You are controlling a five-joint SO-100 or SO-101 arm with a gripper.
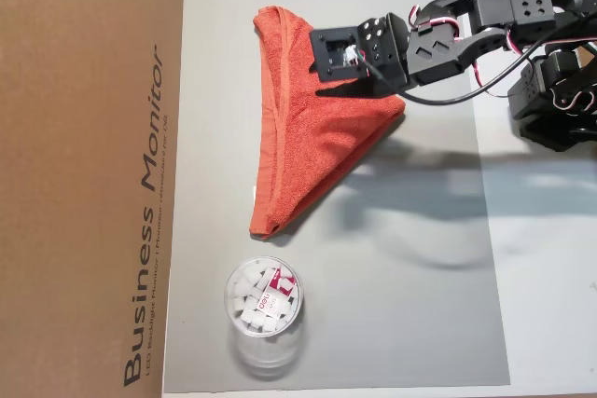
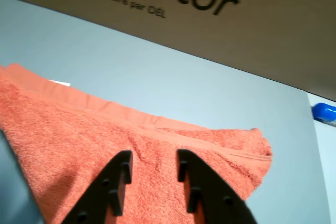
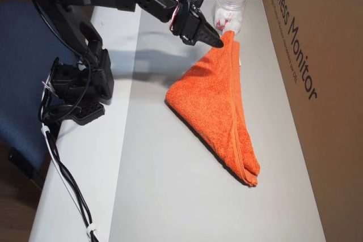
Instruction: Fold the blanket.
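Blanket (image 1: 317,146) lies folded into a triangle on the grey mat (image 1: 420,305), hemmed edge running along the side nearest the cardboard box (image 1: 84,174), one long tip pointing toward the plastic cup (image 1: 264,309). My gripper (image 2: 153,162) hangs over the terry cloth, in the wrist view the two black fingers (image 2: 118,174) standing parted with orange pile showing in the gap between them; nothing is pinched there, jaws released. Whether the tips touch the fabric or ride just above it I cannot tell from this angle. In an overhead view my gripper (image 3: 218,42) sits over the blanket's (image 3: 218,106) wide end, away from the cup (image 3: 231,9). A small white tag (image 2: 59,83) peeks out beside the hem in the wrist view. The mat covers the middle of a white table (image 3: 79,185); the box, printed "Business Monitor", stands along the mat's edge. The cup is clear, filled with small white pieces and a red-and-white label. A blue chair (image 3: 22,83) stands behind my base, with cables (image 3: 62,179) trailing down the table side.
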